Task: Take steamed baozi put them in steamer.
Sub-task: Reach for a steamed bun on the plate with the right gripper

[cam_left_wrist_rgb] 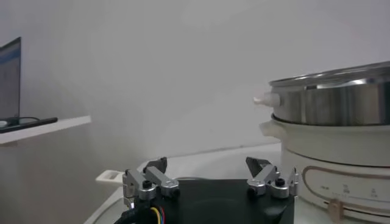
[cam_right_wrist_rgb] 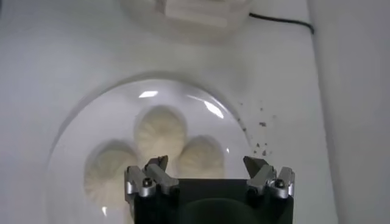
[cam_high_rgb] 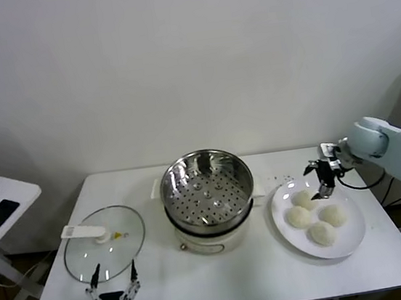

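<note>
Baozi (cam_high_rgb: 313,217), four in all, sit on a white plate (cam_high_rgb: 352,240) right of the empty steamer (cam_high_rgb: 207,186). Above them the right gripper (cam_high_rgb: 322,179) hangs with jaws wide, holding nothing; the left gripper (cam_high_rgb: 113,286) waits open at the table's near edge beside the glass lid (cam_high_rgb: 104,244).

Four steamed baozi (cam_high_rgb: 316,218) sit to my right, off-white, round and smooth, clustered close together: one at the far side (cam_high_rgb: 303,199), one to the left (cam_high_rgb: 298,217), one to the right (cam_high_rgb: 332,215), one nearest me (cam_high_rgb: 322,233). All of them lie outside the steamer (cam_high_rgb: 206,186), which stands upright at the centre, a shiny steel basket with a perforated floor on a cream-white pot base, holding no buns
</note>
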